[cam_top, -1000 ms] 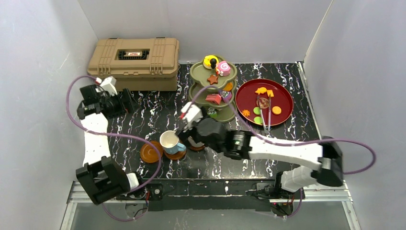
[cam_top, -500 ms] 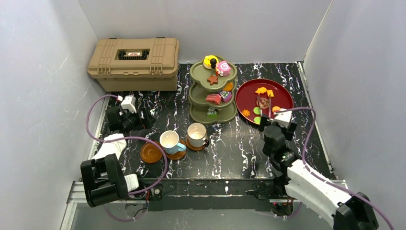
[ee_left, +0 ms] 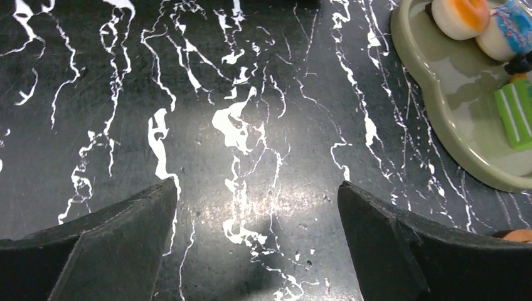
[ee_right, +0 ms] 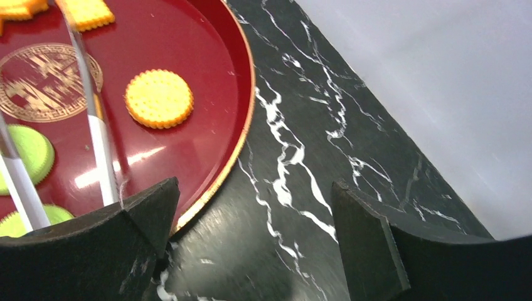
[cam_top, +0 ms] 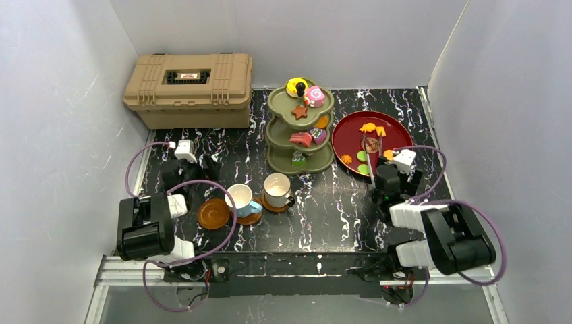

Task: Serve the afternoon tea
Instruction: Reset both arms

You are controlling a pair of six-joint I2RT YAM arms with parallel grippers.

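Observation:
The olive-green three-tier stand [cam_top: 278,133] with a black knob [cam_top: 301,88] holds toy pastries [cam_top: 313,94] at the back middle. The white mug [cam_top: 276,188] stands on a wooden saucer [cam_top: 267,205]. The white-and-blue cup [cam_top: 239,198] stands on another saucer [cam_top: 251,219], and an empty saucer [cam_top: 213,214] lies to its left. My left gripper [cam_top: 206,169] [ee_left: 257,207] is open and empty over bare marble, with the stand's bottom tier [ee_left: 452,81] to its right. My right gripper [cam_top: 388,170] [ee_right: 254,207] is open and empty at the red plate's near right rim.
The tan toolbox [cam_top: 189,81] stands at the back left. The dark-red plate [cam_top: 399,138] [ee_right: 188,125] holds biscuits [ee_right: 159,98] and metal tongs [cam_top: 373,165] [ee_right: 94,125] with white handles. White walls enclose three sides, and the right wall is close to my right gripper.
My right arm has pulled back from the mug, across to the red plate's near edge. My left arm has come down toward the table. Mug, cup and saucers have not moved.

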